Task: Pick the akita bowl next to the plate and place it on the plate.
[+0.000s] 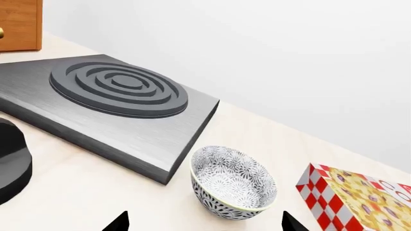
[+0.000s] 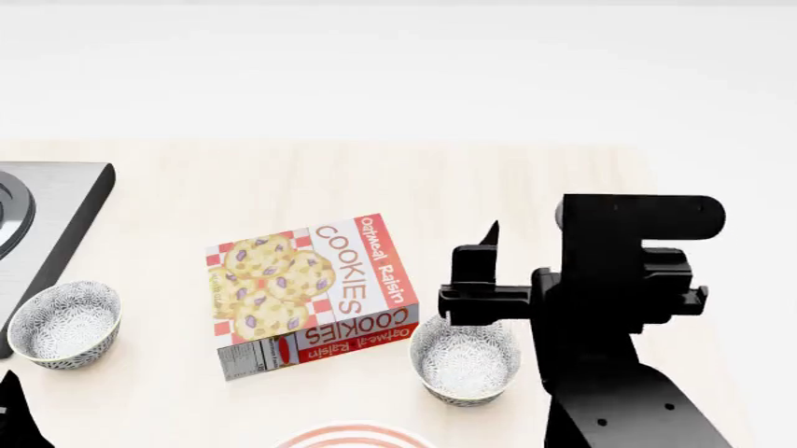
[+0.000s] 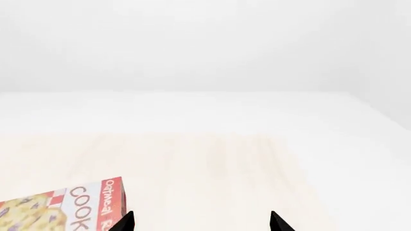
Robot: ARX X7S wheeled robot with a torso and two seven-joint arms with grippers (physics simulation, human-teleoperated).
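Head view: right gripper (image 2: 488,280) spread wide above akita bowl (image 2: 465,360), just beyond plate (image 2: 354,437); left gripper (image 1: 204,222) likewise wide.

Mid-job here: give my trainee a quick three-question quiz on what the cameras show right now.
1. True or false: the cookie box lies flat between the two speckled bowls.
2. Which bowl sits nearest the plate? A) the bowl by the stove B) the bowl by the right gripper
3. Fill in: the right gripper holds ____.

Key: 1 true; 2 B; 3 nothing, its fingertips are spread apart with only bare table between them.
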